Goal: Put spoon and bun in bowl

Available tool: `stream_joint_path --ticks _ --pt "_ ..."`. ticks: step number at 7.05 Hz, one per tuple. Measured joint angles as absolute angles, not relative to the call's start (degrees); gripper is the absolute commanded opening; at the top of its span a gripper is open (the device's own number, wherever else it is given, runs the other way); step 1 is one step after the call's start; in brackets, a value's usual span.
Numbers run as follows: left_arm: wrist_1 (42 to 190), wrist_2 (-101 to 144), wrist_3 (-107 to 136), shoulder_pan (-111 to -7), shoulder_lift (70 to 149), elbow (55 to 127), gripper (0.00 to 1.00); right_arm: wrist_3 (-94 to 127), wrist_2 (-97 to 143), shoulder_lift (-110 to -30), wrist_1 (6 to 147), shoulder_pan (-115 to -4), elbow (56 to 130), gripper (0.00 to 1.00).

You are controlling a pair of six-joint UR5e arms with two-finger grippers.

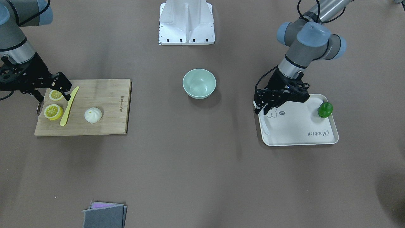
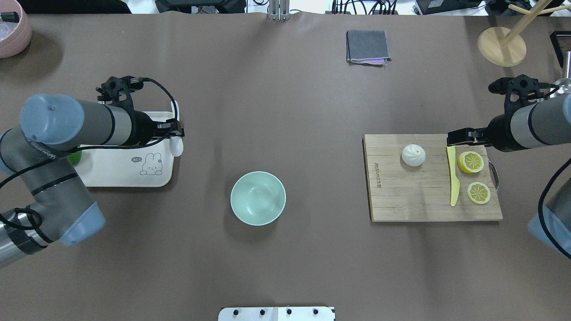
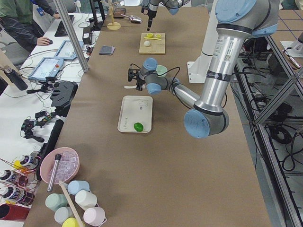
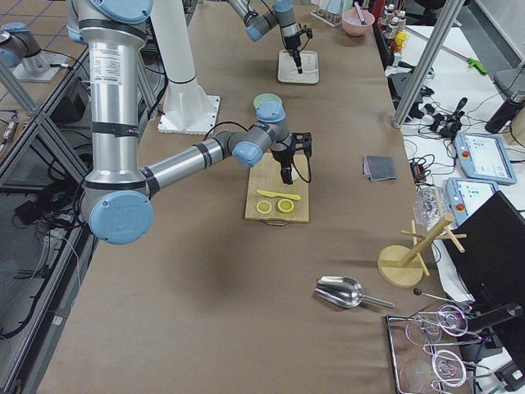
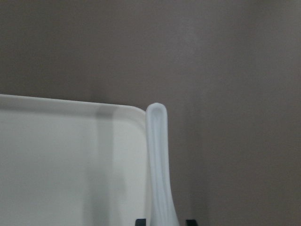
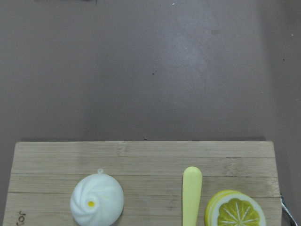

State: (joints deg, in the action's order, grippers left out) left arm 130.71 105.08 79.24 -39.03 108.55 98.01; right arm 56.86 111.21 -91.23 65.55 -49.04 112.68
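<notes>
The white spoon [image 2: 177, 145] hangs in my left gripper [image 2: 176, 133], which is shut on it and holds it just above the near corner of the cream tray [image 2: 116, 171]. In the left wrist view the spoon's handle [image 5: 157, 160] sticks out past the tray corner [image 5: 56, 155]. The mint-green bowl [image 1: 199, 84] stands empty mid-table, also in the overhead view [image 2: 258, 198]. The white bun [image 1: 93, 114] sits on the wooden board [image 1: 104, 95], seen too in the right wrist view [image 6: 97, 198]. My right gripper [image 1: 52, 92] hovers open over the board's lemon end, beside the bun.
A yellow plastic knife [image 1: 69, 106] and two lemon slices [image 1: 53, 111] lie on the board by the right gripper. A green pepper [image 1: 325, 109] sits on the tray. A folded grey cloth [image 2: 368, 46] and a wooden stand [image 2: 502, 47] are at the far side.
</notes>
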Motion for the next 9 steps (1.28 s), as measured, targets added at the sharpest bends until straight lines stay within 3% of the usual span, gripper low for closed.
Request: stream_joint_path --ticks 3,6,7,8,9 --pt "130.69 96.28 90.53 -28.95 114.94 99.72 0.00 56.87 111.18 -91.16 65.48 -48.81 112.75 0.99" --pt "130.69 89.93 92.23 -22.25 115.34 100.75 0.01 56.87 111.20 -90.98 65.48 -48.72 112.76 0.99" --pt "130.69 89.55 92.27 -21.29 115.31 100.98 0.51 56.86 111.19 -90.86 65.48 -48.71 112.76 0.99" --pt "130.69 89.41 92.20 -20.60 115.33 101.12 0.91 56.87 111.18 -90.82 65.48 -48.69 112.76 0.99" --pt "130.69 89.31 91.97 -20.22 115.26 101.23 0.98 56.86 111.18 -90.77 65.48 -48.69 112.76 0.99"
